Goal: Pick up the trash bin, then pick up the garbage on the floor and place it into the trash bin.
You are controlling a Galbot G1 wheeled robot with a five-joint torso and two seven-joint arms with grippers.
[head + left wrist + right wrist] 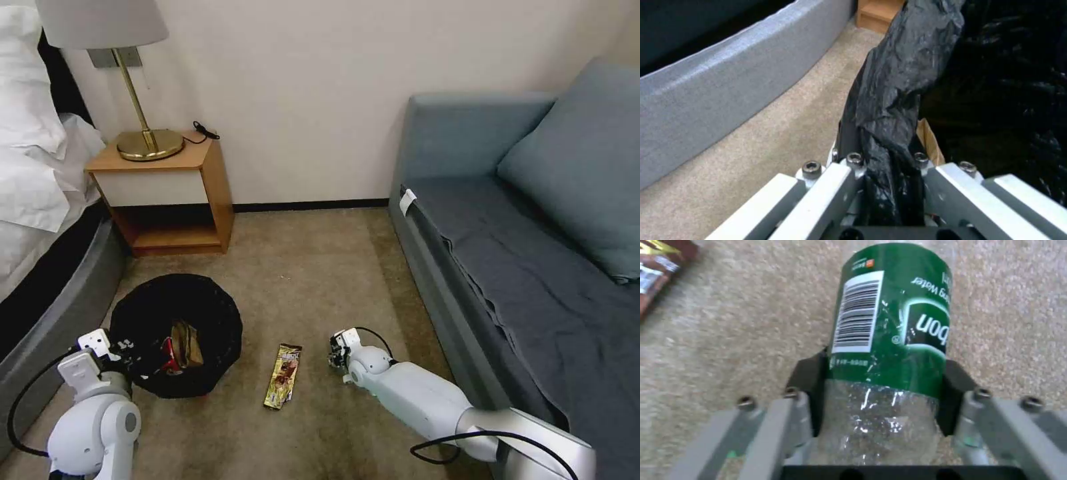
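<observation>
The trash bin [177,313], with its crinkled black bag, stands on the carpet at the left. Crumpled brown paper [187,343] and a red-and-white packet [170,360] lie inside it. My left gripper [123,351] is shut on the bag-covered rim [896,100] at the bin's near left side. A brown-gold snack wrapper [283,375] lies on the floor between the arms. My right gripper [337,355] is down at the carpet to the right of the wrapper. In the right wrist view its pads [806,386] are closing on both sides of a clear bottle with a green label [889,323].
The bed's grey base [47,313] runs along the left, close to the bin. A wooden nightstand [167,193] with a brass lamp [143,127] stands at the back wall. A blue-grey sofa [520,267] fills the right side. Bare carpet lies between them.
</observation>
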